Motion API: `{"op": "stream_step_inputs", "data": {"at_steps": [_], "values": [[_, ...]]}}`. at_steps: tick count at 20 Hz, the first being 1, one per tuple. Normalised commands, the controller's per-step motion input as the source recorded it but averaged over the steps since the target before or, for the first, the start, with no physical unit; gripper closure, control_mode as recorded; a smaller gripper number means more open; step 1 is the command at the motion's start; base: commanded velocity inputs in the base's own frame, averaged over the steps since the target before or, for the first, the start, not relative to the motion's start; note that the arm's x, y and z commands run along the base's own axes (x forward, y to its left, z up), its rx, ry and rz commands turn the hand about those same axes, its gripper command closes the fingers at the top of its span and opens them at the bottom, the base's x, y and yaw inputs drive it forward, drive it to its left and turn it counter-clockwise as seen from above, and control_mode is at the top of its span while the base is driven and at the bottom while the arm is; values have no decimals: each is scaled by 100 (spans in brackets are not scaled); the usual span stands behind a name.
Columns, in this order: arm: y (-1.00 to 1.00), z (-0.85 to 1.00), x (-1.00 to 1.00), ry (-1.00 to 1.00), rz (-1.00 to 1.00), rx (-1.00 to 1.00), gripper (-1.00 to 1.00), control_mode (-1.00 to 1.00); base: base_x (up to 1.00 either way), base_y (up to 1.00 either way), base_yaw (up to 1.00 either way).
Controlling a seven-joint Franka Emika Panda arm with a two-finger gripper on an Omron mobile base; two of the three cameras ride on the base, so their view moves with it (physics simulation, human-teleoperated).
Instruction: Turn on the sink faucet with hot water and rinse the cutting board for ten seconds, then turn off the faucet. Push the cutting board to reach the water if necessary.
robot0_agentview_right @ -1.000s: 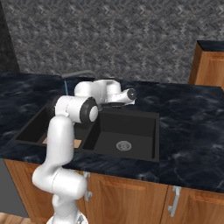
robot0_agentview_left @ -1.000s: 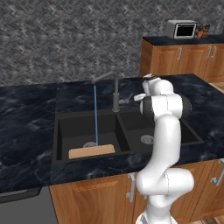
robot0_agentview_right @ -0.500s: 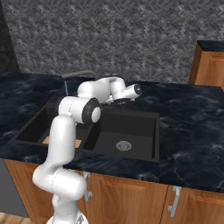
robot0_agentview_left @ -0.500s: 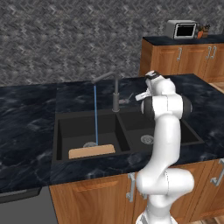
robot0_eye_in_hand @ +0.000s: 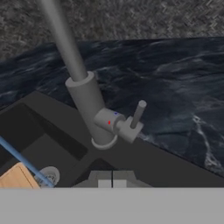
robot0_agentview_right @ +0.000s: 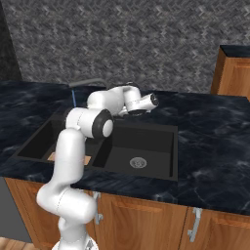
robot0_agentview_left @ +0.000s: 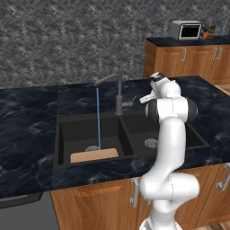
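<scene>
The white arm rose from the lower right of the left base view, its lower link standing nearly upright to a dark-capped elbow joint at centre right of the frame. From there the forearm folded back and forward, ending in the claw (robot0_agentview_left: 144, 99) just left of the elbow. In the right base view the arm climbed from the lower left and reached toward frame centre. In the hand view the claw (robot0_eye_in_hand: 112, 176) sat at bottom centre, its two tips pressed together.
</scene>
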Motion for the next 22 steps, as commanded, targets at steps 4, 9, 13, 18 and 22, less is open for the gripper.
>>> {"op": "stream_step_inputs", "data": {"at_steps": [4, 9, 13, 18, 22], "values": [[-19, 0, 0, 0, 5, 0, 100, -100, 0, 0, 0], [-12, 0, 6, 0, 4, 0, 100, -100, 0, 0, 0], [-2, 0, 15, 0, 4, 0, 100, -100, 0, 0, 0], [-5, 0, 30, 0, 15, 0, 100, -100, 0, 0, 0], [-1, 0, 23, 0, 16, 0, 100, -100, 0, 0, 0]]}}
